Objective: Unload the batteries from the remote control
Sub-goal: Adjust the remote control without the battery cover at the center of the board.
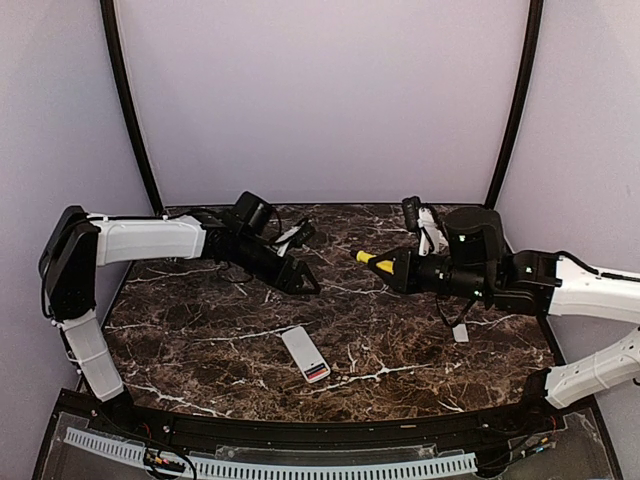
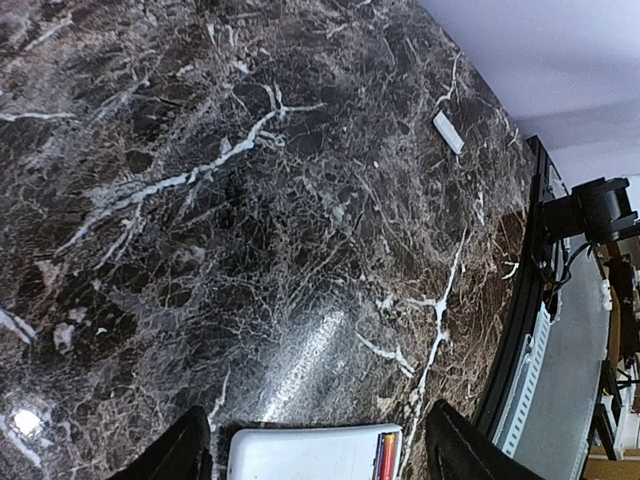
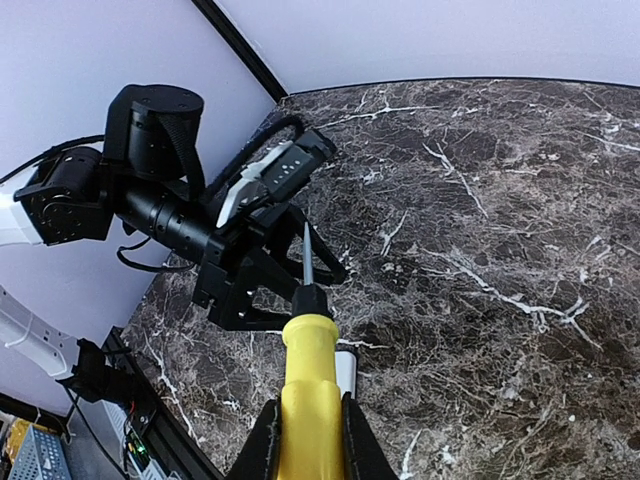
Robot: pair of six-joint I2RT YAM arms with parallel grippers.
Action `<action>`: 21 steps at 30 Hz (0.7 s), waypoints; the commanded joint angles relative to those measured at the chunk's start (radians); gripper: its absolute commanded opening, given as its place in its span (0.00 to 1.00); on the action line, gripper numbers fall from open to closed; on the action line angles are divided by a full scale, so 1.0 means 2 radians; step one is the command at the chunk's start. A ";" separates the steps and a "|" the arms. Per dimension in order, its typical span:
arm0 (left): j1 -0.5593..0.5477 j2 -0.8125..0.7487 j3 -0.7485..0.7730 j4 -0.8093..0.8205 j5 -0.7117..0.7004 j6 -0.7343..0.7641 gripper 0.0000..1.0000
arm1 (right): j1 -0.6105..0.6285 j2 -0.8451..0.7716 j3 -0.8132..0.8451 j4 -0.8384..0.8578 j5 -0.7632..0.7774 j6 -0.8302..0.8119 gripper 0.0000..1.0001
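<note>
The white remote control (image 1: 305,353) lies on the dark marble table (image 1: 200,330), near the front middle. The red and orange batteries (image 1: 316,372) show in its open end, toward the front edge. My left gripper (image 1: 300,278) hovers open behind and left of the remote. In the left wrist view the remote (image 2: 315,455) sits between the two spread fingers (image 2: 180,450), with the batteries (image 2: 385,455) at its right end. My right gripper (image 1: 395,265) is shut on a yellow-handled screwdriver (image 3: 310,400) whose tip points toward the left gripper (image 3: 260,270).
A small flat white cover (image 1: 460,333) lies on the table at the right, under the right arm; it also shows far off in the left wrist view (image 2: 448,132). A black frame and a cable tray (image 1: 300,465) run along the front edge.
</note>
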 commanded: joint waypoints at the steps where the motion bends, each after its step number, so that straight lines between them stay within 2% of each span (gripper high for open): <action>1: -0.017 0.047 0.050 -0.056 -0.014 0.021 0.73 | 0.003 -0.012 -0.016 0.020 0.009 0.001 0.00; 8: -0.034 0.120 0.116 -0.094 -0.018 0.024 0.73 | 0.003 -0.035 -0.036 0.015 0.018 0.011 0.00; 21: -0.043 0.127 0.079 -0.103 -0.009 0.012 0.73 | 0.003 -0.031 -0.035 0.009 0.028 0.002 0.00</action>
